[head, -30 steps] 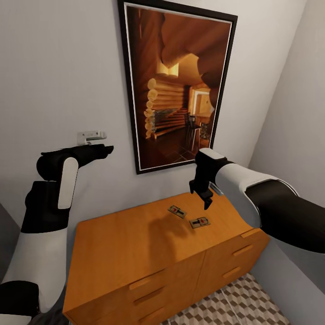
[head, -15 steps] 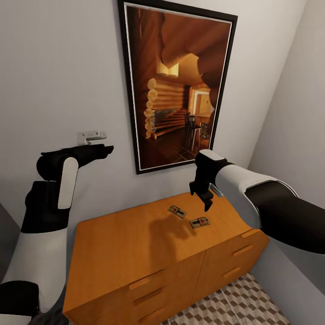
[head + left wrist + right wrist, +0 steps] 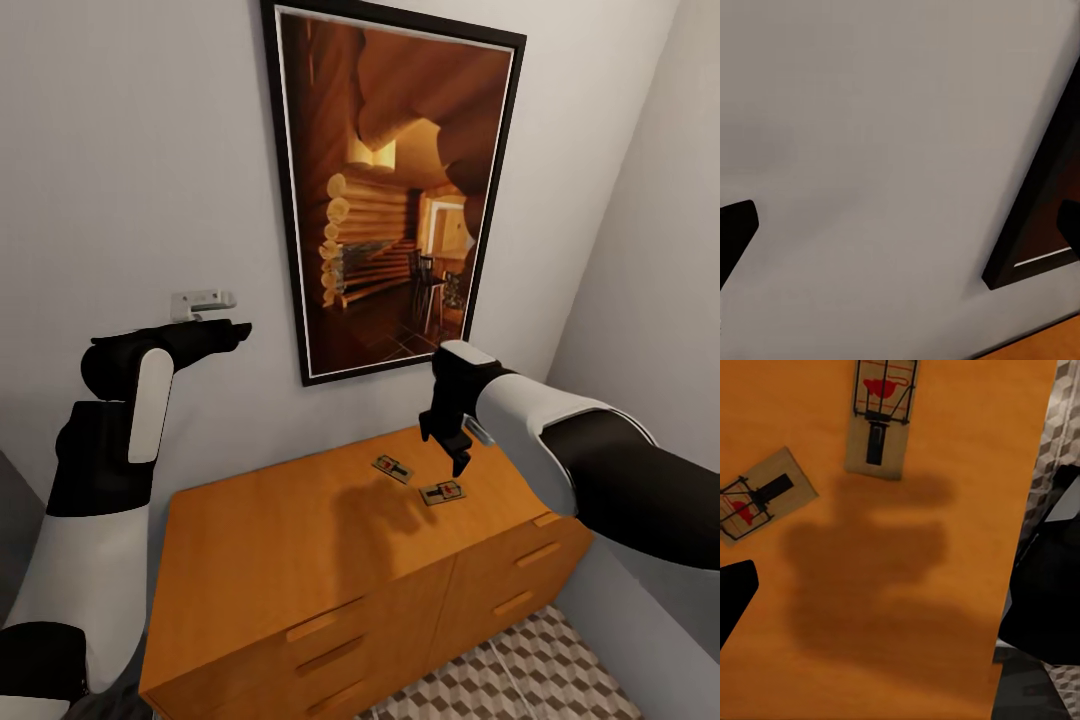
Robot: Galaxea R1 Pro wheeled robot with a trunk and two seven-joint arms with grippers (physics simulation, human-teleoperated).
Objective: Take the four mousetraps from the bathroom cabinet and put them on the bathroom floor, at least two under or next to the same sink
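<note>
The right end effector [image 3: 452, 447], open and empty, has edged toward two flat brown wooden mousetraps [image 3: 418, 480] on the orange-brown cabinet [image 3: 300, 540], centre right, readying a grasp.

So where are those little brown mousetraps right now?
Two small brown wooden mousetraps lie on the orange-brown wooden cabinet, toward its right end, just below the right gripper.

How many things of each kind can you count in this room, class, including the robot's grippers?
Mousetraps on the cabinet top: 2
Cabinet: 1
Framed picture: 1
Wall bracket: 1
Grippers: 2, left gripper, right gripper
Total: 7
</note>
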